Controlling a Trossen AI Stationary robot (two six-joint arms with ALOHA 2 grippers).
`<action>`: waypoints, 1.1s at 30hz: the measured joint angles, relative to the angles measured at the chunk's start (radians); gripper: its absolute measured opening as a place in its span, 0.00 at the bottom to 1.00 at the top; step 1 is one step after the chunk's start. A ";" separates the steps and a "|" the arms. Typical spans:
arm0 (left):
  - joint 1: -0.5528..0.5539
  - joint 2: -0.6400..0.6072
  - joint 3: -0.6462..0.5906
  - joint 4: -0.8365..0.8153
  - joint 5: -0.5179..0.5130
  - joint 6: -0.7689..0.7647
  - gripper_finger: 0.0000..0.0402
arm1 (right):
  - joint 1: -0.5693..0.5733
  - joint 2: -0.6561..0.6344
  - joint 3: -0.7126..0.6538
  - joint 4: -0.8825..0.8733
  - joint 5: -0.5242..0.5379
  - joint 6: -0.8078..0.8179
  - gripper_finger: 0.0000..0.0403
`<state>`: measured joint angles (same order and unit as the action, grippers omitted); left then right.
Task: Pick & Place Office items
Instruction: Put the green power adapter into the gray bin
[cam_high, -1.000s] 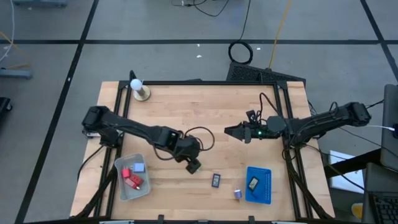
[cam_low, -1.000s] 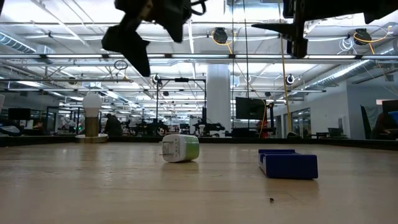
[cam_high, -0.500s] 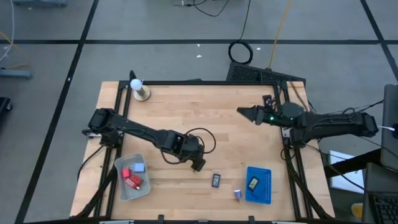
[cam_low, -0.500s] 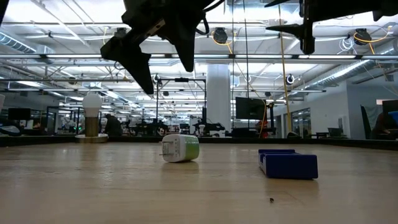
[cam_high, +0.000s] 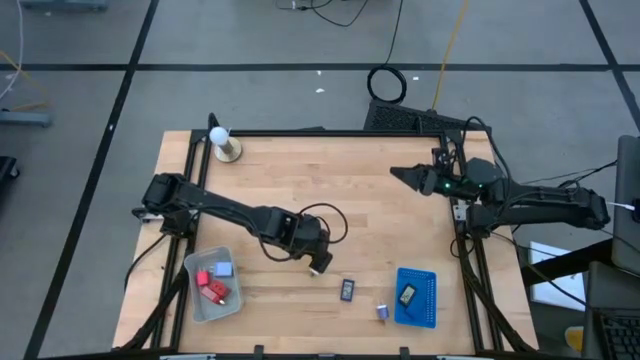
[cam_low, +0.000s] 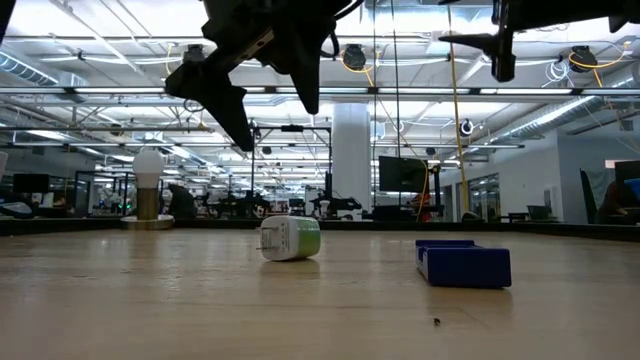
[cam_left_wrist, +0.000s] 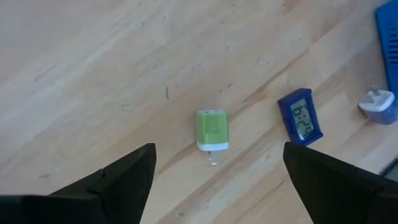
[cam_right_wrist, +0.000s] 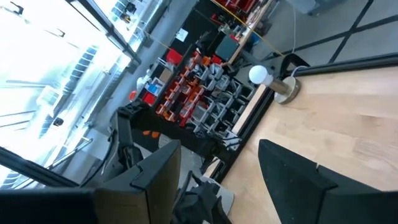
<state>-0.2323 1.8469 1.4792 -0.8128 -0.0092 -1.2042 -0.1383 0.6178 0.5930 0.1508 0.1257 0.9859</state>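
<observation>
A green-white office item (cam_left_wrist: 212, 129) lies on its side on the wooden table (cam_high: 330, 190), also seen in the low view (cam_low: 290, 238). My left gripper (cam_high: 319, 265) hangs open above it, pointing steeply down, one finger to either side and clear of it (cam_left_wrist: 219, 149). A small blue piece with a display (cam_high: 347, 290) and a purple bit (cam_high: 382, 311) lie nearby toward the near edge. My right gripper (cam_high: 398, 173) is open and holds nothing. It is raised, roughly level, over the table's right part (cam_low: 497, 50).
A grey tray (cam_high: 197, 300) at the near left holds red and light-blue blocks. A blue tray (cam_high: 425, 300) at the near right holds a black piece (cam_high: 407, 295). A white ball on a wooden base (cam_high: 222, 143) stands at the far left corner.
My right gripper has drawn back toward the table's right edge and risen, still open. My left gripper has rolled about its own line above the green-white item and sunk slightly; its opening is unchanged. Nothing on the table has moved.
</observation>
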 joint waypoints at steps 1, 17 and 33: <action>0.002 0.000 0.000 0.003 0.011 -0.005 0.87 | 0.000 0.000 0.000 -0.005 0.000 0.000 0.52; -0.042 0.067 0.175 0.022 0.043 0.016 0.63 | 0.001 -0.001 0.000 -0.006 -0.027 -0.003 0.52; 0.013 0.247 0.436 -0.323 0.034 0.108 0.63 | 0.001 -0.001 0.000 -0.006 -0.060 -0.049 0.52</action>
<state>-0.2188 2.0937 1.9148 -1.1355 0.0250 -1.0961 -0.1375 0.6167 0.5926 0.1448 0.0660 0.9373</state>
